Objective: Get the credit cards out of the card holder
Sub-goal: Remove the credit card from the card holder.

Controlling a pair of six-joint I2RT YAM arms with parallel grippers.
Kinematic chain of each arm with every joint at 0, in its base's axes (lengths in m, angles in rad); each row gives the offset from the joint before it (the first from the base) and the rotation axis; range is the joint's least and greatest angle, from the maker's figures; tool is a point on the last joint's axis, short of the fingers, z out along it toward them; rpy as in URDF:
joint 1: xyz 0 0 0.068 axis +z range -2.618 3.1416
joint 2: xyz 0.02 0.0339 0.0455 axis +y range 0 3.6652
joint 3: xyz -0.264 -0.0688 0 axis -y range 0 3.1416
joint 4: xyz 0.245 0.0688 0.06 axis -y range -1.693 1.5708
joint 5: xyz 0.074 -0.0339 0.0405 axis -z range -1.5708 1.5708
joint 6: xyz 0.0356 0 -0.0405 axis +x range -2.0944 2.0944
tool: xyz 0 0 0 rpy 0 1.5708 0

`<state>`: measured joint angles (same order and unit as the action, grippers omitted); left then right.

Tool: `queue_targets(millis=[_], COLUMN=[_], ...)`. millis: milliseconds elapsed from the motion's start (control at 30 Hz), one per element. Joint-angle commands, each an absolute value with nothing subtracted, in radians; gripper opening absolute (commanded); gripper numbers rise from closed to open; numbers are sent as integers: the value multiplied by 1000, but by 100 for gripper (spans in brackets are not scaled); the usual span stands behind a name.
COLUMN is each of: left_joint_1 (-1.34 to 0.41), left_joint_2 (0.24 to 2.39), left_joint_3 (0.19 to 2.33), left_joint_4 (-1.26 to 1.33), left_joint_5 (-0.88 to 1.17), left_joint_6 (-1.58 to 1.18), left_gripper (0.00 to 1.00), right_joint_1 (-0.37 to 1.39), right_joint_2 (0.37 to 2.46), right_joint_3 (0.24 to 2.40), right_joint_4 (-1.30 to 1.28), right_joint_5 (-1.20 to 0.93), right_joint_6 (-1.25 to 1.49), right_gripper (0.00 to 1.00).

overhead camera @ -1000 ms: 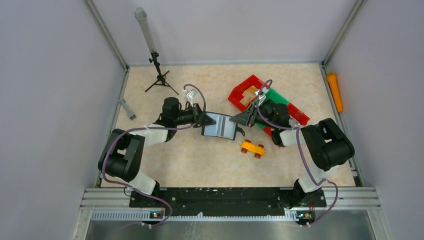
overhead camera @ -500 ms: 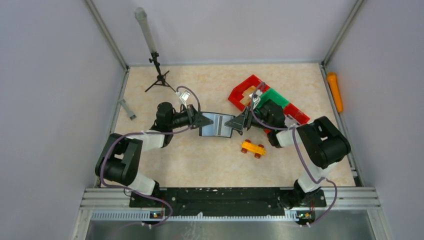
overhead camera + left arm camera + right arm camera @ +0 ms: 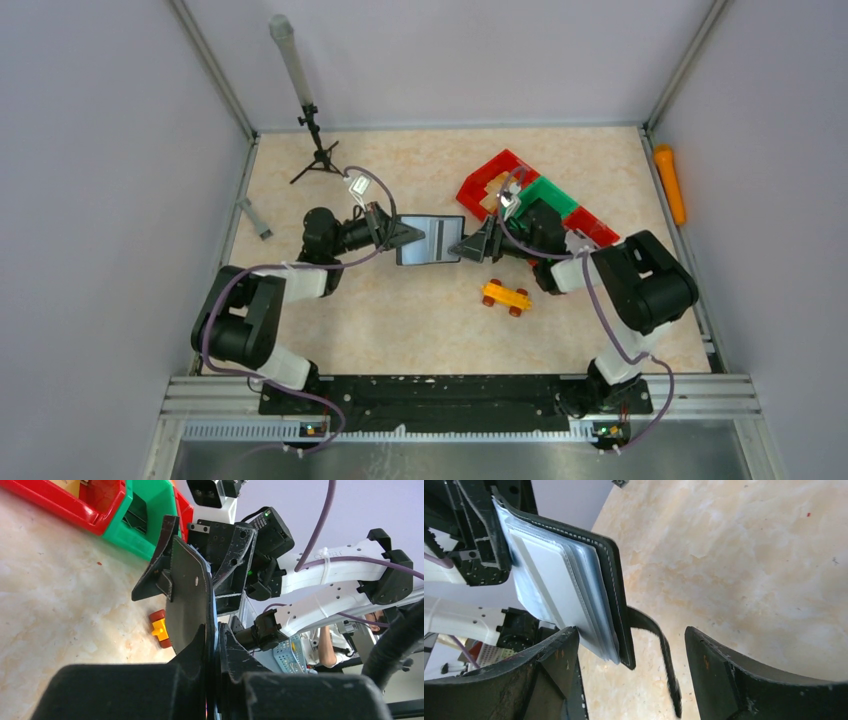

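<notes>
The black card holder [image 3: 430, 240] hangs above the middle of the table, with my left gripper [image 3: 403, 234] shut on its left edge. In the left wrist view its dark cover [image 3: 186, 592] stands edge-on out of my left gripper [image 3: 216, 636]. My right gripper [image 3: 470, 244] stands open at the holder's right end. In the right wrist view the holder's black cover [image 3: 615, 582] and its loose strap [image 3: 663, 652] lie between the spread fingers of my right gripper [image 3: 629, 652], touching neither. Pale credit cards [image 3: 544, 577] sit in clear sleeves inside the holder.
Red bins [image 3: 492, 180] and a green bin [image 3: 548, 195] lie behind my right arm. A yellow toy car [image 3: 506, 297] sits in front of the holder. A small tripod [image 3: 318, 155] stands back left, a grey strip [image 3: 254, 218] lies left, and an orange cylinder [image 3: 670, 183] lies far right.
My right gripper has opened and let go of the card holder. The left arm has carried the holder a little back and left, and the right arm has moved down a little.
</notes>
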<state>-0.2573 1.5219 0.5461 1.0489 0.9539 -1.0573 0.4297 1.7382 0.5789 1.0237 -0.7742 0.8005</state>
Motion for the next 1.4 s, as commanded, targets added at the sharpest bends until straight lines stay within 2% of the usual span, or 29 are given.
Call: queue_targets(millis=[0, 200, 333, 467, 633, 767, 800, 867, 900, 967, 1067, 1233, 1367], left_joint_1=[-252, -252, -253, -255, -253, -253, -254, -253, -253, -257, -268, -275, -292], left_joint_2=[1517, 1510, 1547, 1591, 1595, 1560, 1547, 1499, 1466, 1386, 1270, 1168, 1143], left_joint_3=[541, 540, 548, 557, 563, 562, 561, 569, 580, 606, 598, 574, 534], left_joint_4=[1203, 1183, 1250, 1309, 1281, 1185, 1152, 1008, 881, 582, 416, 364, 523], left_joint_5=[978, 970, 993, 1009, 1006, 980, 970, 923, 879, 754, 572, 461, 603], left_joint_6=[-1097, -1087, -1144, -1182, -1169, -1100, -1079, -986, -915, -734, -630, -593, -622], left_gripper=[0, 0, 0, 0, 0, 1, 6, 28, 34, 42, 54, 59, 54], right_joint_1=[436, 422, 422, 422, 422, 423, 422, 421, 420, 416, 409, 400, 400], right_joint_2=[1675, 1752, 1802, 1782, 1754, 1759, 1759, 1759, 1759, 1758, 1753, 1729, 1711], right_joint_3=[593, 559, 554, 551, 546, 549, 551, 551, 552, 553, 559, 570, 571], right_joint_4=[988, 1349, 1520, 1522, 1480, 1483, 1481, 1472, 1464, 1444, 1355, 1186, 1128], right_joint_5=[-719, -831, -873, -879, -871, -872, -871, -871, -868, -862, -834, -769, -743], right_joint_6=[737, 947, 1041, 1030, 994, 999, 999, 997, 995, 988, 955, 877, 844], right_gripper=[80, 86, 86, 69, 27, 14, 11, 8, 8, 7, 7, 6, 6])
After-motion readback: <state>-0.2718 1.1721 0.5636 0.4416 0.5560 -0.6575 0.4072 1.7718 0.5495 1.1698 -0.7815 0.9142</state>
